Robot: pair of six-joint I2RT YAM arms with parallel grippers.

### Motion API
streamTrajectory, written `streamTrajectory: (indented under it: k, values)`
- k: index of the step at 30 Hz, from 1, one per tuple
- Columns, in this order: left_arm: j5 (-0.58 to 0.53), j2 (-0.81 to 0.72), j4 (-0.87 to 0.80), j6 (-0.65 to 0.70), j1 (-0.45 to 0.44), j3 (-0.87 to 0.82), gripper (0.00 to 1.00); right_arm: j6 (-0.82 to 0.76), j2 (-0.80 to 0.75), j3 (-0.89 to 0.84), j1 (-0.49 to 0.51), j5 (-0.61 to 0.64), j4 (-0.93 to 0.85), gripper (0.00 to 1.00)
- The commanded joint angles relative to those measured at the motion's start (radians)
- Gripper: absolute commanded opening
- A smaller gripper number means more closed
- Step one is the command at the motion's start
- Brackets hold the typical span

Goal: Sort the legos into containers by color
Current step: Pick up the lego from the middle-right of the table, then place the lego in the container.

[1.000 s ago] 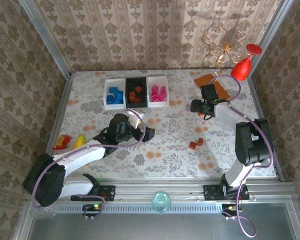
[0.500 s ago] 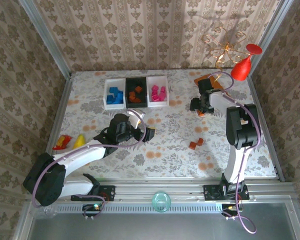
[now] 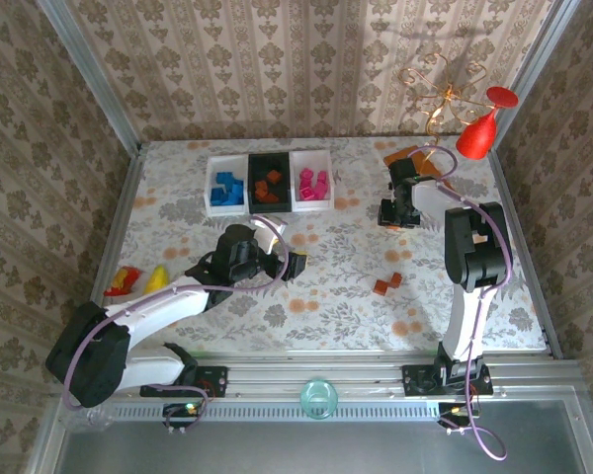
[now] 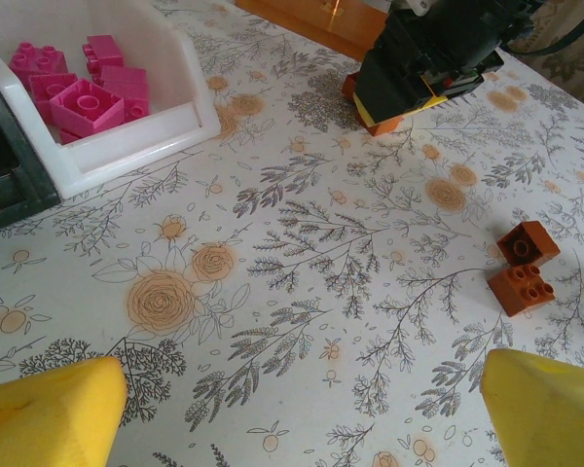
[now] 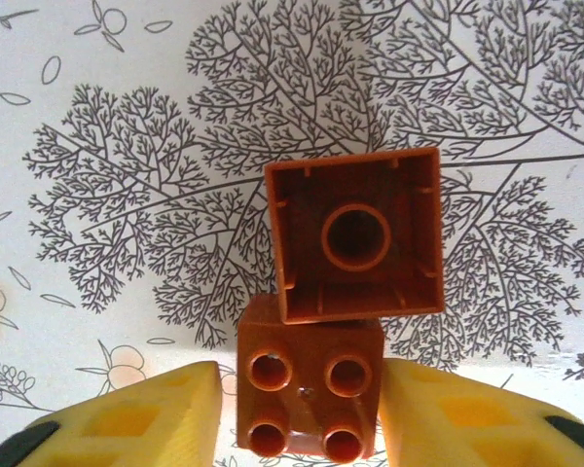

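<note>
Trays (image 3: 269,155) hold blue, orange-brown, pink legos (image 3: 268,188), left to right.

Soft, even light fills the booth from above. The floral tabletop (image 3: 326,267) reads bright, with no harsh glare. The gold wire ornament (image 3: 437,89) throws a faint shadow up the far wall (image 3: 277,59), so the light perhaps sits towards the near side. At the left wrist, the yellow fingertips (image 4: 49,413) at the near corners are blurred while the cloth pattern stays crisp. At the right wrist, the orange-brown bricks (image 5: 355,238) are sharp, with a thin shadow where they overlap.
</note>
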Motion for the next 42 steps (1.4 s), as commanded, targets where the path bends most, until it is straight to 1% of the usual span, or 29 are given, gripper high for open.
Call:
streamTrajectory:
  k: [1,3,7,11,14,17,21,25,28,29,30,35,38,40,42]
  values:
    - [0.001,-0.025,-0.002,0.022,-0.003,0.021,0.95,-0.019,0.024,0.035,0.009,-0.017,-0.045,0.44]
    - [0.001,-0.025,-0.001,0.021,-0.003,0.021,0.95,-0.022,0.029,0.042,0.013,-0.018,-0.048,0.43]
    - [0.002,-0.025,0.000,0.021,-0.001,0.021,0.95,-0.026,0.023,0.042,0.021,-0.024,-0.037,0.38]
    - [-0.001,-0.025,-0.001,0.019,0.003,0.021,0.95,-0.027,-0.044,-0.006,0.052,-0.066,0.032,0.35]
    - [-0.026,-0.033,0.001,0.014,0.006,0.014,0.95,-0.008,-0.124,-0.046,0.101,-0.110,0.112,0.34]
    - [-0.085,-0.058,0.001,-0.002,0.021,-0.006,0.95,0.025,-0.193,-0.073,0.175,-0.161,0.196,0.34]
    - [-0.149,-0.120,0.007,-0.063,0.083,-0.052,0.95,0.065,-0.224,-0.056,0.279,-0.175,0.296,0.34]
    - [-0.165,-0.186,0.011,-0.153,0.188,-0.108,0.95,0.091,-0.156,0.025,0.352,-0.180,0.348,0.34]
    - [-0.165,-0.223,-0.001,-0.186,0.248,-0.132,0.96,0.100,-0.072,0.126,0.393,-0.176,0.359,0.35]
    - [-0.162,-0.230,-0.006,-0.188,0.249,-0.135,0.96,0.102,-0.046,0.155,0.403,-0.172,0.367,0.35]
    - [-0.161,-0.237,-0.010,-0.192,0.284,-0.137,0.96,0.108,-0.010,0.190,0.412,-0.171,0.372,0.35]
    - [-0.153,-0.244,-0.019,-0.199,0.308,-0.139,0.96,0.133,0.158,0.397,0.434,-0.174,0.361,0.36]
    - [-0.147,-0.243,-0.018,-0.204,0.310,-0.139,0.96,0.135,0.248,0.527,0.436,-0.161,0.319,0.39]
    - [-0.141,-0.241,-0.018,-0.205,0.312,-0.139,0.96,0.131,0.301,0.612,0.436,-0.152,0.270,0.43]
    - [-0.138,-0.238,-0.018,-0.205,0.313,-0.138,0.96,0.121,0.336,0.680,0.436,-0.140,0.224,0.50]
